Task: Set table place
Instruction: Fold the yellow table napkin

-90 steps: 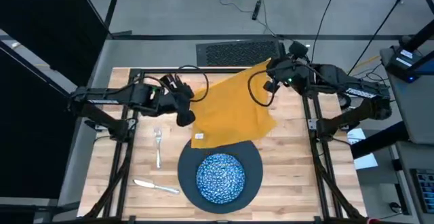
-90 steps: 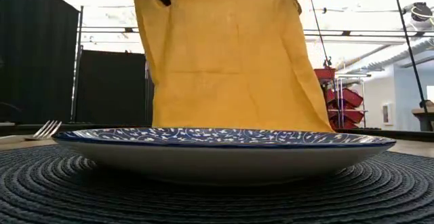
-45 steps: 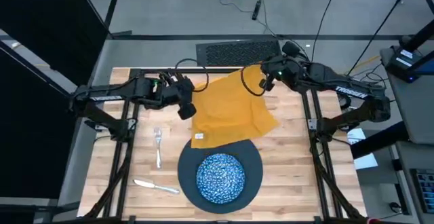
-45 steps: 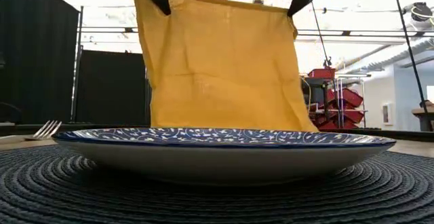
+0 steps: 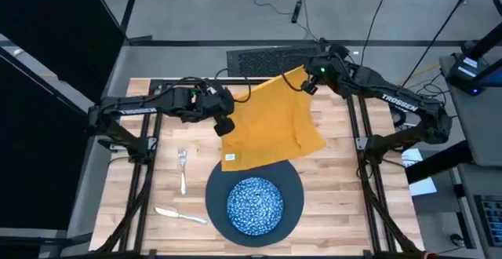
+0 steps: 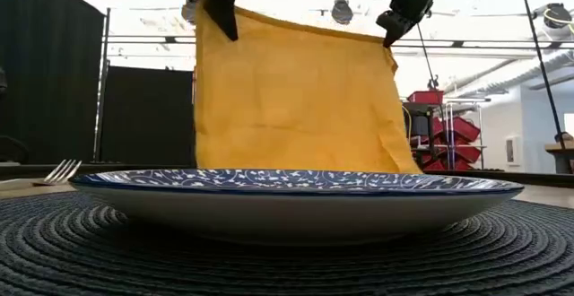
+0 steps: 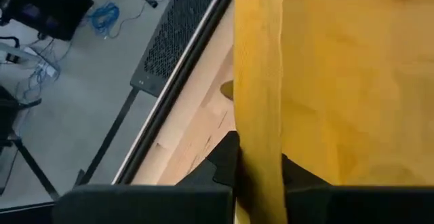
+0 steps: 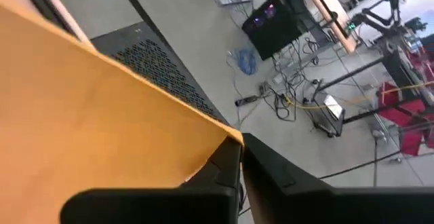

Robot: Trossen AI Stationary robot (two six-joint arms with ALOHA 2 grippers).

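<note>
High view: we see the left gripper (image 5: 223,125) and right gripper (image 5: 307,84) each clenched on an upper corner of the napkin (image 5: 271,125), which hangs spread over the tabletop (image 5: 337,180) toward its far edge. We judge both arms hold it taut to lay it flat. Plate (image 5: 255,204) sits on the placemat (image 5: 292,182) at the near edge; fork (image 5: 183,169) and knife (image 5: 179,214) lie toward the left edge.

Low view: napkin (image 6: 296,99) hangs as a sheet behind the plate (image 6: 296,197), pinched at both top corners.

Left wrist view: its fingers (image 7: 227,163) grip the napkin (image 7: 339,81) edge.

Right wrist view: its fingers (image 8: 227,163) nip the napkin (image 8: 88,108) corner.
</note>
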